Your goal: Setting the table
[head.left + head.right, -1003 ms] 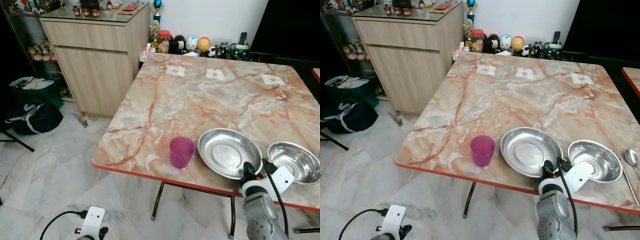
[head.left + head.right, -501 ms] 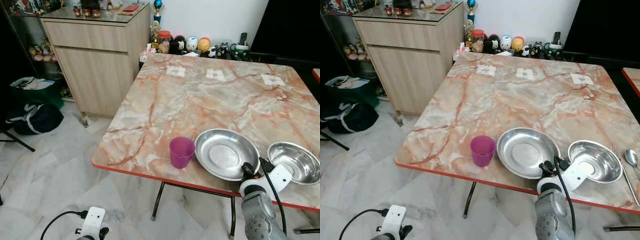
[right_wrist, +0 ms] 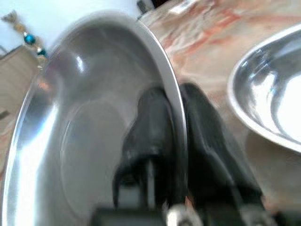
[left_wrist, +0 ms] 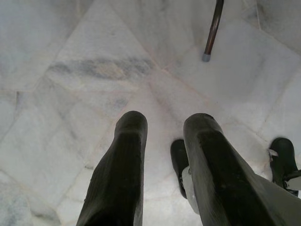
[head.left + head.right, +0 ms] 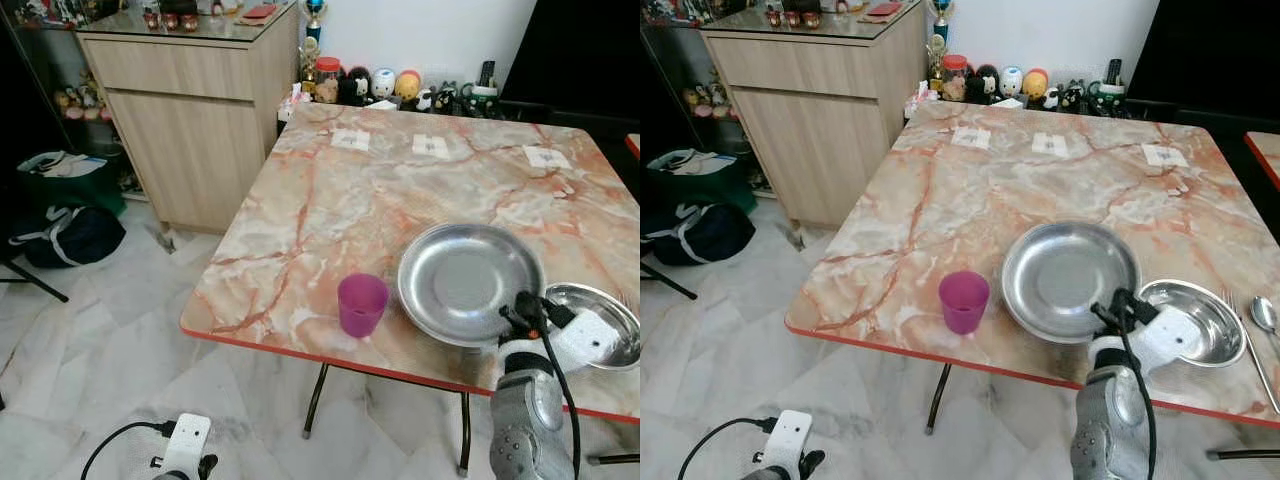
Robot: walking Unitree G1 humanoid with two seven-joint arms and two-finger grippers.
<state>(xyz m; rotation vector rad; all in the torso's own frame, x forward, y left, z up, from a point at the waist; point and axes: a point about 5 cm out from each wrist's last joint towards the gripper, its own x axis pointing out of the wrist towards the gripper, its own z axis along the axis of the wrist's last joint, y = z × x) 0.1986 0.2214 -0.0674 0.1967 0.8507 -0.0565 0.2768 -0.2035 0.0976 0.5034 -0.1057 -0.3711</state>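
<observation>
on the far left a dark bag (image 5: 62, 236) lies on the pale marble floor (image 5: 110, 370), near a wooden cabinet (image 5: 195, 120) that stands just beside the far left corner of the marble table (image 5: 330, 200). the left gripper (image 4: 162, 155) hangs low over the floor tiles beside the table, its two black fingers (image 4: 120, 174) apart with nothing between them; a table leg (image 4: 214, 28) and the robot's dark feet show beyond it.

on the table, a purple cup (image 5: 361, 304) stands upright near the near edge. just to its right a round steel plate (image 5: 468, 282) is tilted, its near rim raised off the top. the right gripper (image 3: 175, 141) is at that near right rim, its fingers (image 3: 150, 127) clamped on the plate's edge, one inside the dish and one outside. to the right of the plate, a smaller steel bowl (image 5: 1195, 318) sits on the table close to the gripper, and a fork (image 5: 1245, 345) and a spoon (image 5: 1264, 313) lie at the far right edge.

along the far edge, three small white cards (image 5: 431, 146) lie in a row, and a line of small figurines (image 5: 385, 85) stands against the wall behind the table.
</observation>
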